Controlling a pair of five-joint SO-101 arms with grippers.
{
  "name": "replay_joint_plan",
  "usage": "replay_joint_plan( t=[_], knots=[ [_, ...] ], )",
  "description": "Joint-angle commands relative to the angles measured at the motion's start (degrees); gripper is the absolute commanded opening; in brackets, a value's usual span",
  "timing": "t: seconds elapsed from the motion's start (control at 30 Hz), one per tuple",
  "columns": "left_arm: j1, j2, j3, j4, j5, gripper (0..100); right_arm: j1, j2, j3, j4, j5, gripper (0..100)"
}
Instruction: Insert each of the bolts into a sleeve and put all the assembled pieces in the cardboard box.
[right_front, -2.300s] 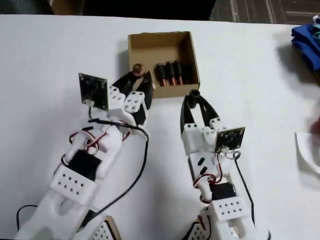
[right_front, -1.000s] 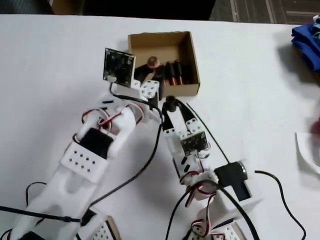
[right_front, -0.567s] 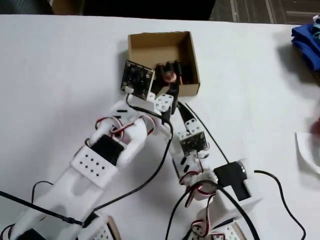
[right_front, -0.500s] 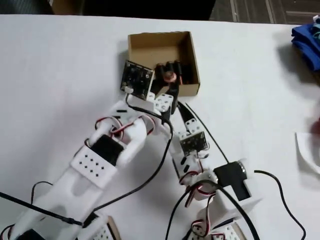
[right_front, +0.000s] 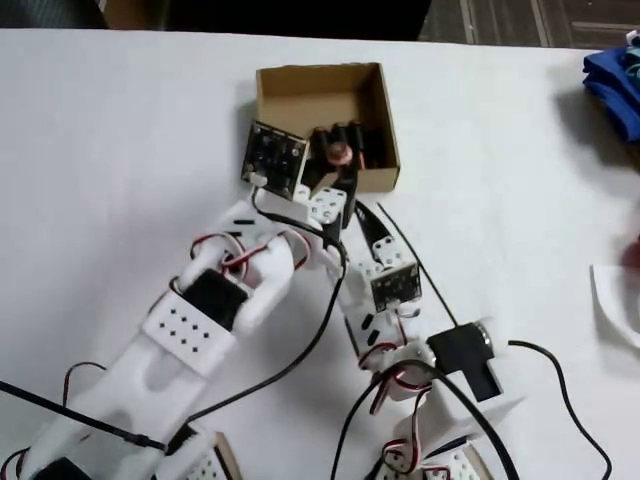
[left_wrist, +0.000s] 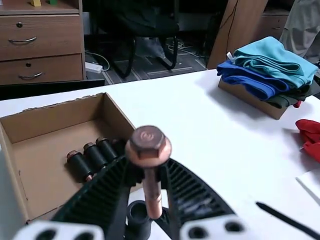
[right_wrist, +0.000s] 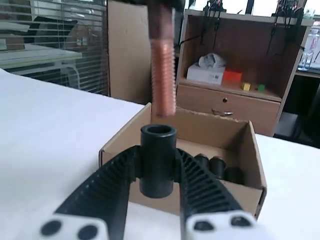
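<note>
My left gripper is shut on a copper bolt, held head up over the front wall of the cardboard box. In the right wrist view its threaded shaft hangs just above a black sleeve, with a small gap between them. My right gripper is shut on that sleeve, which stands upright right in front of the box. From above, the left gripper covers the sleeve and the right gripper sits close in front of it. Four assembled pieces lie in the box.
Folded blue cloths lie at the table's far right, on a box in the left wrist view. A red item and a white object sit near the right edge. Black cables trail between the arms.
The left arm carried the bolt rightward to the box's front wall, and the right arm swung left with the sleeve under it. In the last half second almost nothing moved.
</note>
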Motion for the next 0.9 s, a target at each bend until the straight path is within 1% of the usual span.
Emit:
replay_joint_plan(
  t=[0.0, 0.13, 0.3, 0.57, 0.87],
  knots=[
    [0.4, 0.7, -0.4, -1.9, -0.4, 3, -0.1, 0.0, -1.3, -2.2, -0.4, 1.9],
    [0.4, 4.1, -0.8, -2.1, -0.4, 3, -0.1, 0.0, -1.3, -2.3, -0.4, 1.9],
    [-0.3, 4.9, -0.9, -7.2, -0.4, 3, -0.1, 0.0, -1.2, -2.2, -0.4, 1.9],
    [-3.6, 4.9, -3.4, -6.7, -0.4, 3, 1.0, 0.0, -1.3, -2.2, -0.5, 1.9],
    [-2.8, 5.4, -1.4, -6.2, -0.4, 3, 1.0, 0.0, -1.3, -2.2, -0.5, 1.9]
  ],
)
